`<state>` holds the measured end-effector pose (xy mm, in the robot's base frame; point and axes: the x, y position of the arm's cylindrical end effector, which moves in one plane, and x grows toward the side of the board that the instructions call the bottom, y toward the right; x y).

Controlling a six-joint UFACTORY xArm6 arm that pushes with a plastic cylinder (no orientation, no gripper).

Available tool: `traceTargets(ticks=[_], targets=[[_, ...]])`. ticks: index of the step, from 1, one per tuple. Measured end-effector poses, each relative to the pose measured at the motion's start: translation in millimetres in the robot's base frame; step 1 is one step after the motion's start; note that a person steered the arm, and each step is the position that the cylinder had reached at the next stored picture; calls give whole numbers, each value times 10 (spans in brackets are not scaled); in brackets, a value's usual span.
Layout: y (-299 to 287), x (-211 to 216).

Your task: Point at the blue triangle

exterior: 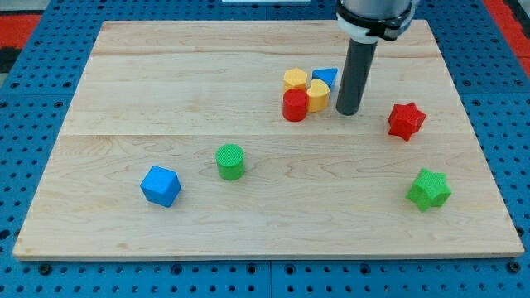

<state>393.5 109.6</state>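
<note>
The blue triangle (327, 77) lies near the view's top, right of centre, just left of my rod. It touches a yellow block (295, 79) on its left and a yellow heart-like block (318, 95) below it. My tip (348, 112) rests on the board just right of the yellow heart-like block and just below-right of the blue triangle. A red cylinder (295, 106) sits left of the yellow heart-like block.
A red star (406, 121) lies to the right of my tip. A green star (429, 189) is at the lower right. A green cylinder (230, 161) and a blue cube (161, 185) lie at the lower left. The wooden board (166, 83) sits on blue pegboard.
</note>
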Motion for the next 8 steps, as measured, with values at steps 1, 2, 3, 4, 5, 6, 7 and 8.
traceTargets(ticks=[1,2,3,4,5,6,7,8], targets=[[-123,-114],[-247,-163],[-183,-103],[-4,51],[415,-199],[614,-485],[588,-564],[414,-552]])
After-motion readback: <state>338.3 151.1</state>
